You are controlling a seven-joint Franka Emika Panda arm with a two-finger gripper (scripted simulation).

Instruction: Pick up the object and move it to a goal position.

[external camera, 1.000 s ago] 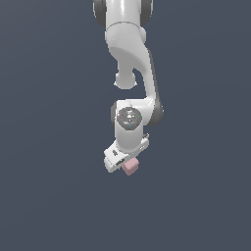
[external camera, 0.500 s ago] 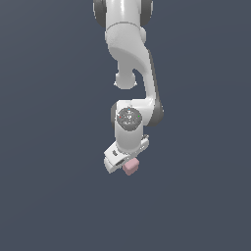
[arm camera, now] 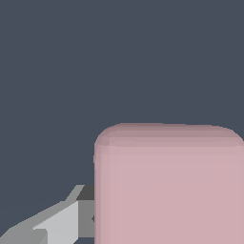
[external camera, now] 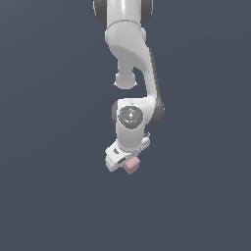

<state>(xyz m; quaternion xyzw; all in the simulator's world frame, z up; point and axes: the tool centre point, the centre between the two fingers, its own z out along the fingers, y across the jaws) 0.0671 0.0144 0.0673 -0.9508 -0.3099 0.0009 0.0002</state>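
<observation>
The jaws hold the block near its edge, so it may slip mid-carry.

In the wrist view the pink block is cut off by the picture's edge, and only one finger is partly seen. In the exterior view the tool fingertips are hidden, so the grip cannot be confirmed.

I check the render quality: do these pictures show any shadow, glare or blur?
Exterior view: flat even light, no cast shadow, soft shading on the arm; the block is small but sharp. Wrist view: the block fills much of the frame, edges slightly soft, no glare.
</observation>
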